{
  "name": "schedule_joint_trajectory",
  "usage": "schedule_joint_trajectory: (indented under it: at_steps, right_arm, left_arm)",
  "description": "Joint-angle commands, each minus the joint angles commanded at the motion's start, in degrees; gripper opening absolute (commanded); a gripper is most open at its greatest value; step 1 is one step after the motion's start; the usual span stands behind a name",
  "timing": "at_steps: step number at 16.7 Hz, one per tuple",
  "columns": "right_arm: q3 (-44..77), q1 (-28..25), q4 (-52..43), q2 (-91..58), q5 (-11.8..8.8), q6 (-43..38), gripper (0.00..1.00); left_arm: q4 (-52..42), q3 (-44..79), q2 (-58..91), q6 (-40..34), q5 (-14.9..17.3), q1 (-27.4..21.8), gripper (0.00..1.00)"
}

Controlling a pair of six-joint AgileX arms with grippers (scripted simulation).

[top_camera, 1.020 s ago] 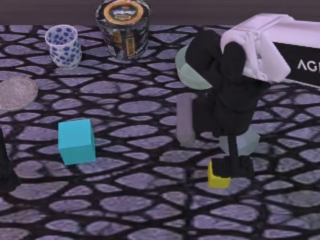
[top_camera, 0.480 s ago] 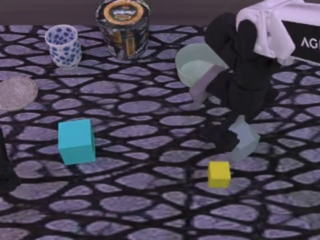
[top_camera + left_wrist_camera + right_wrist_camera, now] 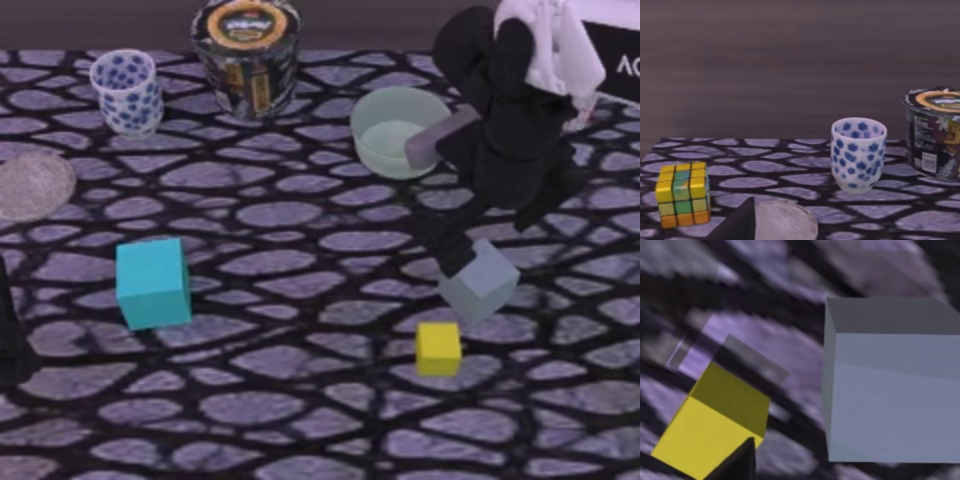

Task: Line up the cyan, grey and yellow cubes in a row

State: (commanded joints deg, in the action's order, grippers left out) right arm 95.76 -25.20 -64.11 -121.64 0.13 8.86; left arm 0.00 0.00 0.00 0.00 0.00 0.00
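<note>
Cobbled tabletop (image 3: 280, 215): grey cube (image 3: 480, 282) beside yellow cube (image 3: 438, 347) (apparently apart).

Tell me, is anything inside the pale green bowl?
The bowl looks empty where visible; the right arm covers its right rim, so that part cannot be checked.

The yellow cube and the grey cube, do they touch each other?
Apart. The top view shows a strip of table between the yellow cube and the grey cube; the right wrist view shows the same gap.
</note>
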Motion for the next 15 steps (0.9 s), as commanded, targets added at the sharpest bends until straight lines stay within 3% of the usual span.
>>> schedule_joint_trajectory:
  at_steps: [4, 11, 15]
  right_arm:
    - [-0.9, -0.2, 1.0, -0.2, 0.0, 0.0, 1.0]
    - [-9.0, -0.1, 15.7, -6.3, 0.1, -0.2, 1.0]
    - [-10.1, -0.1, 17.2, -7.2, 0.1, -0.2, 1.0]
  left_arm:
    - [0.0, 0.0, 0.0, 0.0, 0.0, 0.0, 1.0]
    - [0.0, 0.0, 0.0, 0.0, 0.0, 0.0, 1.0]
    - [0.0, 0.0, 0.0, 0.0, 0.0, 0.0, 1.0]
